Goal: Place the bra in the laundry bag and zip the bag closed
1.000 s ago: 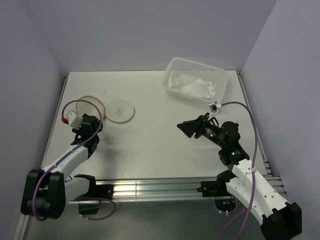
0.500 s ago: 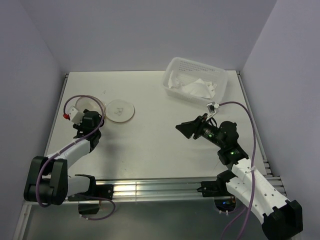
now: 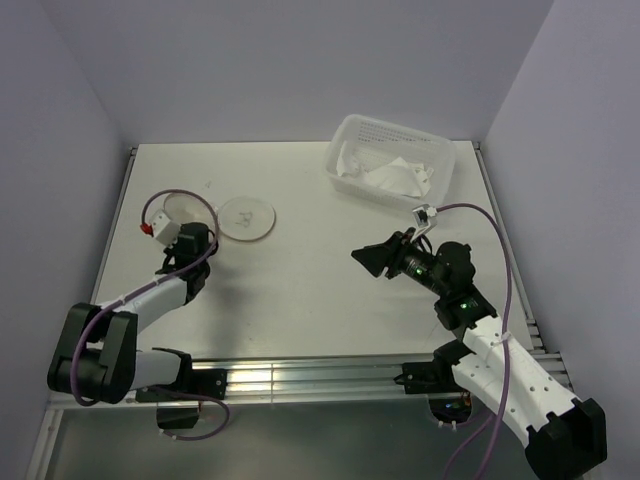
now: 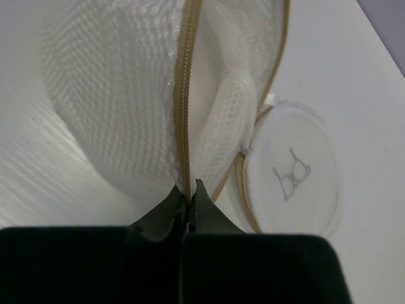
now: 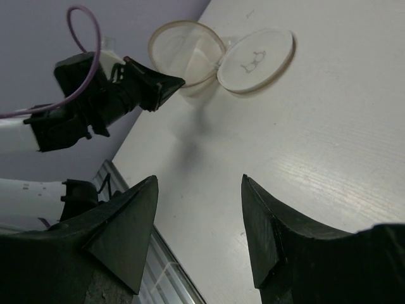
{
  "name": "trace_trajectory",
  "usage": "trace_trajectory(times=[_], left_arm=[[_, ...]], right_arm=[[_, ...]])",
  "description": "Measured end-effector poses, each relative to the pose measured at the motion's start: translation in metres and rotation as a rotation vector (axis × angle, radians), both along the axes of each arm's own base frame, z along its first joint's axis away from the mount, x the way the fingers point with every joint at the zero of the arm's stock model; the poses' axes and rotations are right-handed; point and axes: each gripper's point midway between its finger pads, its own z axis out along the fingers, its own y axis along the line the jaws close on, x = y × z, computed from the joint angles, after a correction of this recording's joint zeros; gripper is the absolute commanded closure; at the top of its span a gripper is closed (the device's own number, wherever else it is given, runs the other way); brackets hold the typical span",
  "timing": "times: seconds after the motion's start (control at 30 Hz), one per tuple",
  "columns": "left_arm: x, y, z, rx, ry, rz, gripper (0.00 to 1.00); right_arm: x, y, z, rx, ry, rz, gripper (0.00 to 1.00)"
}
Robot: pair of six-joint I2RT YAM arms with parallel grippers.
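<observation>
The laundry bag (image 3: 178, 208) stands open at the table's left as a round mesh drum with a beige zip rim (image 4: 185, 95). Its disc lid (image 3: 247, 217) with the small bra icon (image 4: 291, 177) lies flat beside it. My left gripper (image 4: 188, 192) is shut on the near zip rim, also seen in the top view (image 3: 187, 233). White fabric that seems to be the bra (image 3: 385, 178) lies in the basket at the back right. My right gripper (image 5: 199, 178) hangs open and empty over mid-table, far from both, in the top view (image 3: 368, 257). The right wrist view shows the bag (image 5: 185, 47) and lid (image 5: 256, 60) beyond.
The white perforated plastic basket (image 3: 440, 160) sits at the table's back right corner. Purple-grey walls close in the table on three sides. A metal rail (image 3: 300, 375) runs along the near edge between the arm bases.
My left gripper has moved in on the bag and shut on its zip rim; it was open before. The bag and lid shifted slightly. The right arm has hardly moved.
</observation>
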Motion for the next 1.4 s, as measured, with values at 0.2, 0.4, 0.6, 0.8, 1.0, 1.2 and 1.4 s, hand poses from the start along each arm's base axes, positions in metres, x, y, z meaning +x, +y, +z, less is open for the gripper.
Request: trace_trajectory(times=[0.2,0.4,0.6,0.8,1.0,1.2,1.4], left_arm=[[-0.012,-0.059,0.021,-0.056,-0.058,-0.177,1.00],[-0.037,-0.076,0.038,-0.129,-0.125,-0.241,1.00],[-0.057,-0.089,0.035,-0.181,-0.130,-0.308,0.99],[-0.076,-0.098,0.015,-0.196,-0.073,-0.368,0.29],[-0.082,-0.098,0.036,-0.192,-0.125,-0.405,0.04],[-0.089,-0.117,0.094,-0.228,-0.236,-0.544,0.05],[-0.106,-0.134,0.151,-0.222,-0.334,-0.714,0.05]], right_arm=[[0.017,-0.014,-0.001,-0.049,0.042,-0.123,0.43],[0.036,-0.027,0.010,-0.072,0.040,-0.241,0.49],[0.080,-0.037,0.008,-0.170,0.075,-0.372,0.63],[0.136,-0.046,0.001,-0.314,0.099,-0.500,0.65],[0.208,-0.037,-0.008,-0.457,0.108,-0.559,0.62],[0.259,-0.025,-0.037,-0.584,0.144,-0.557,0.51],[0.304,-0.011,-0.057,-0.661,0.165,-0.538,0.45]])
